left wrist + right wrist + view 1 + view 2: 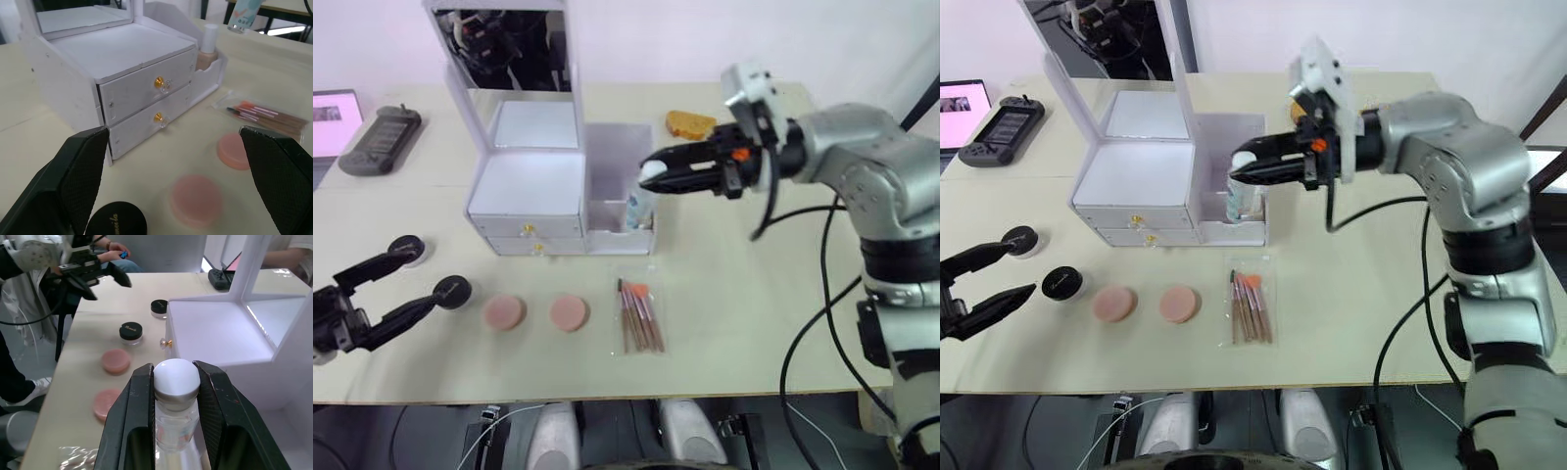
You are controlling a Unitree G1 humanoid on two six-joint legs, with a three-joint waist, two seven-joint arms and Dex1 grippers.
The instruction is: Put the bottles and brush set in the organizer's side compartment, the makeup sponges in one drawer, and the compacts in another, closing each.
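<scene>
Right wrist view: we find the right gripper [176,382] clamped on the white cap of a clear bottle [176,423], held over the organizer's [530,186] side compartment [619,211]. We note the left gripper [406,279] spread apart, near two black compacts [451,291]. Both drawers sit closed; sponges [504,313] and brush set [639,316] lie on the table [744,294].

Bright, even indoor light with soft shadows.
Glare whitens the organizer [230,333] top beyond the right gripper [176,396]; the near pink sponge [196,199] between the left gripper's [178,181] fingers is blurred, and those fingers [63,183] loom out of focus.
</scene>
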